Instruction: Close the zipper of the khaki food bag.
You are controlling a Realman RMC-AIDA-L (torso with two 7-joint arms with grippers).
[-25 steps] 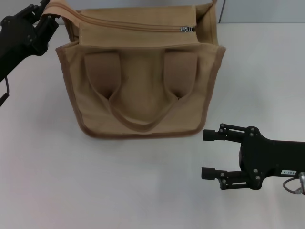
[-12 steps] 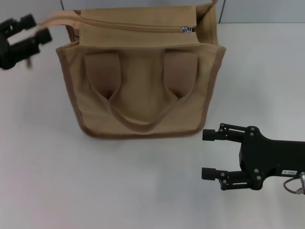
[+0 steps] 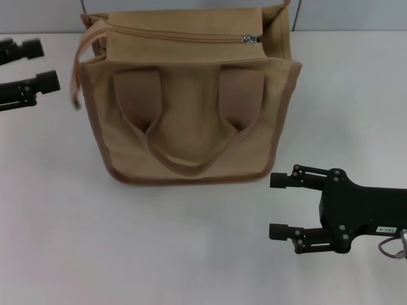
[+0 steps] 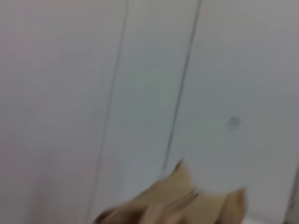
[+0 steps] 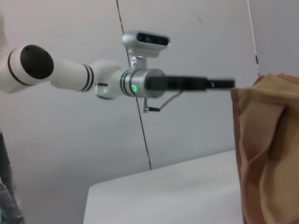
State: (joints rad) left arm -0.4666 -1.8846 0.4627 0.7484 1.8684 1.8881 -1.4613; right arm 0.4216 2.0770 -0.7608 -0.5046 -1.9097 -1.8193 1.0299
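Note:
The khaki food bag (image 3: 191, 127) stands upright at the table's back middle, one handle facing me. The zipper (image 3: 178, 35) runs across the top panel, and its silver pull (image 3: 249, 39) sits at the right end. The zipper's loose tail (image 3: 79, 63) hangs down the bag's left side. My left gripper (image 3: 46, 65) is open, off to the left of the bag and touching nothing. My right gripper (image 3: 275, 205) rests open near the table's front right, below the bag. The right wrist view shows the bag's side (image 5: 266, 154) with the left arm (image 5: 140, 84) beyond it.
The white table (image 3: 127, 241) stretches in front of the bag and to both sides of it. A grey wall (image 5: 196, 37) stands behind. The left wrist view shows only a blurred corner of the bag (image 4: 187, 200) against that wall.
My left gripper has let go of the zipper's tail at the bag's top left corner and drawn back to the left. The tail has dropped against the bag's side. The right arm stayed still.

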